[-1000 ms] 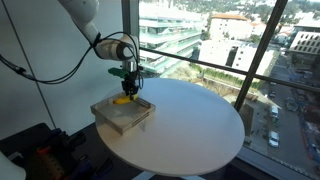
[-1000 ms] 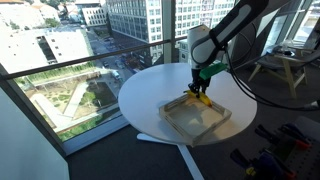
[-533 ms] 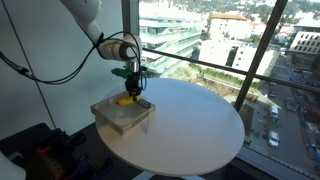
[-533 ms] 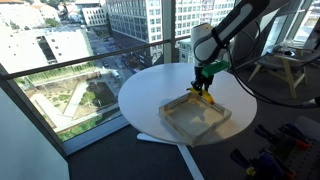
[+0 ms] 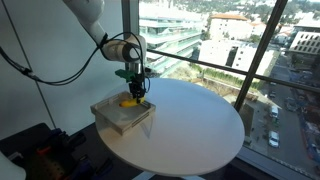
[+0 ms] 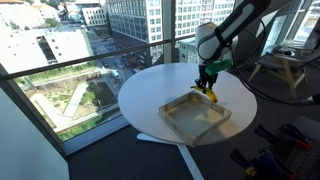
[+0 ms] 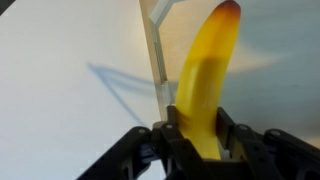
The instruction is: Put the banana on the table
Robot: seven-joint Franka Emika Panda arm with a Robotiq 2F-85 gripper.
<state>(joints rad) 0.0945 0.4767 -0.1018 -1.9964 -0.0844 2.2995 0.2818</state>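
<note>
My gripper (image 5: 132, 88) is shut on the small yellow banana (image 5: 131, 100) and holds it just above the far edge of the beige tray (image 5: 118, 117). In an exterior view the gripper (image 6: 208, 82) holds the banana (image 6: 210, 93) over the tray's (image 6: 195, 121) far corner. In the wrist view the banana (image 7: 205, 70) stands between the black fingers (image 7: 172, 128), its darker tip pointing away, with the tray's rim (image 7: 155, 60) beside it. The round white table (image 5: 195, 125) lies under everything.
The square tray (image 6: 170, 115) sits near the table's edge (image 6: 130, 100). Large windows and a railing (image 5: 215, 68) stand close behind the table. A chair (image 6: 285, 70) is at the back in an exterior view.
The gripper has moved with the banana away from the tray's middle toward its far edge.
</note>
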